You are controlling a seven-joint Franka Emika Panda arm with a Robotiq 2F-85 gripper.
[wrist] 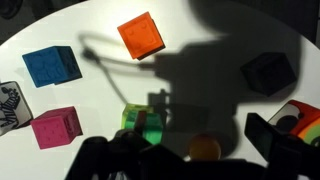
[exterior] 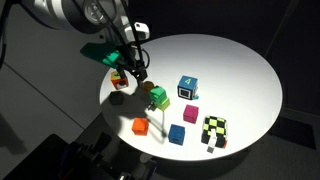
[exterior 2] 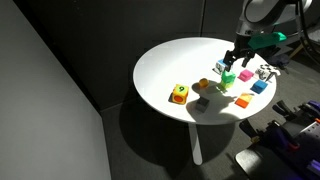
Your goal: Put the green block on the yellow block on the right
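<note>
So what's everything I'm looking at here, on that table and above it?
table: 1, white, round, holds everything
orange cube: 1, orange, near the table's edge
blue cube: 1, blue, near the edge
pink cube: 1, magenta, mid-table
numbered cube: 1, teal-blue with a 4, mid-table
checkered cube: 1, yellow and black, near the edge
multicoloured cube: 1, orange-red, under the arm
ball: 1, orange-yellow, beside the yellow block
yellow block: 1, lime yellow-green, close to the gripper
black block: 1, dark, in shadow
arm: 1, pale grey, above the table
gripper: 1, black, open
</note>
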